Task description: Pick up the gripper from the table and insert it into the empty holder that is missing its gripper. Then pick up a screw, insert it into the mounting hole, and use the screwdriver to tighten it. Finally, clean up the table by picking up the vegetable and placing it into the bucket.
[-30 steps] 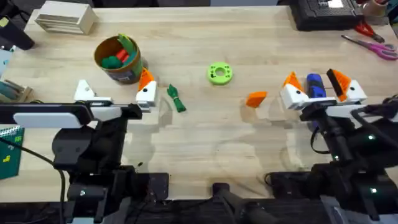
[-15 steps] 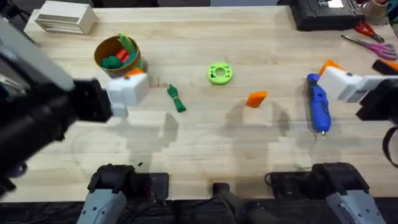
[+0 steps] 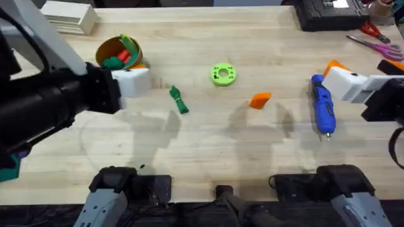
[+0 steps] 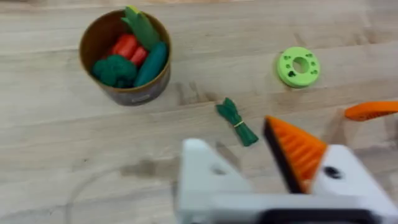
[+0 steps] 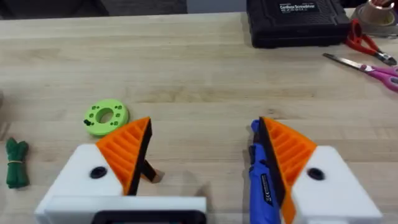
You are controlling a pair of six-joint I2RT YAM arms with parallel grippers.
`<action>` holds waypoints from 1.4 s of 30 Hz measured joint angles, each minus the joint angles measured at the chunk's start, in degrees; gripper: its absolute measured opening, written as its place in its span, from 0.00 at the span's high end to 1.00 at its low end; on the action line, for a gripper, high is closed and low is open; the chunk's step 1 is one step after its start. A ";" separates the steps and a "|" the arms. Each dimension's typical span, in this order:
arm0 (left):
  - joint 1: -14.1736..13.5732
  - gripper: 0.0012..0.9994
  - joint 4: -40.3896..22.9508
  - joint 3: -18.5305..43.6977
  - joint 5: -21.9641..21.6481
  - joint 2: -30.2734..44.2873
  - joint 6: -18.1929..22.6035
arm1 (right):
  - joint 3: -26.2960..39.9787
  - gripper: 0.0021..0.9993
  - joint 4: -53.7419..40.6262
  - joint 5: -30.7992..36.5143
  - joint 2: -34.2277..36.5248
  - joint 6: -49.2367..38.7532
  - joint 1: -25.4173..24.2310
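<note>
The orange wedge-shaped gripper (image 3: pixel 259 99) lies on the table (image 3: pixel 208 145) right of centre, also at the left wrist view's edge (image 4: pixel 372 110). My left gripper (image 3: pixel 129 81) (image 4: pixel 239 163) hovers open beside the bucket (image 3: pixel 117 58) (image 4: pixel 124 56). One of its white fingers is a bare holder (image 4: pixel 202 177); the other carries an orange pad (image 4: pixel 297 152). The dark-green vegetable (image 3: pixel 178 99) (image 4: pixel 237 122) (image 5: pixel 15 163) lies just right of it. My right gripper (image 3: pixel 342 77) (image 5: pixel 204 134) is open and empty above the blue screwdriver (image 3: pixel 322 107) (image 5: pixel 261 180).
A bright green ring disc (image 3: pixel 223 74) (image 5: pixel 104 117) sits at centre back. The bucket holds green and red toys. A black case (image 3: pixel 328 12) (image 5: pixel 298 18) and pink-handled scissors (image 3: pixel 379 44) lie at the back right, a white box (image 3: pixel 66 17) at the back left.
Both arms have lifted off their low posture at the front. The left arm now looms large under the camera near the bucket. The right gripper has moved right, uncovering the screwdriver.
</note>
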 joint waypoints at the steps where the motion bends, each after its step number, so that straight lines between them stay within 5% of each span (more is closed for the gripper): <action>1: 0.00 0.23 0.39 0.00 0.78 0.00 0.22 | 0.00 0.01 0.00 0.00 0.00 0.00 0.00; 2: 0.00 0.02 2.18 0.01 2.78 -0.02 0.41 | 0.00 0.01 0.00 0.00 0.00 0.00 0.00; 8: 0.00 0.01 4.53 0.01 4.18 -0.01 0.38 | 0.00 0.01 0.00 0.00 0.00 0.00 0.00; 9: 0.00 0.01 0.27 0.00 5.26 -0.01 -0.91 | 0.00 0.01 0.00 0.00 0.00 0.00 0.00; 13: 0.00 0.01 0.19 0.00 7.26 -0.02 -4.64 | 0.00 0.01 0.00 0.00 0.00 0.00 0.00; 22: -1.76 0.01 16.89 -1.88 8.23 -0.64 -5.23 | 0.00 0.01 0.00 0.00 0.00 0.00 0.00; 26: -5.27 0.01 27.75 -10.24 8.32 -4.90 -3.54 | 0.00 0.01 0.00 0.00 0.00 0.00 0.00; 28: -10.49 0.01 45.08 -25.64 8.74 -13.98 -2.70 | 0.00 0.01 0.00 0.00 0.00 0.00 0.00; 31: -12.59 0.01 53.43 -32.97 8.91 -18.87 -2.44 | 0.00 0.01 0.00 0.00 0.00 0.00 0.00; 36: -14.20 0.01 60.53 -41.92 9.19 -26.14 -2.23 | 0.00 0.01 0.00 0.00 0.00 0.00 0.00; 42: -14.32 0.01 61.60 -47.32 9.37 -33.43 -2.19 | 0.00 0.01 0.00 0.00 0.00 0.00 0.00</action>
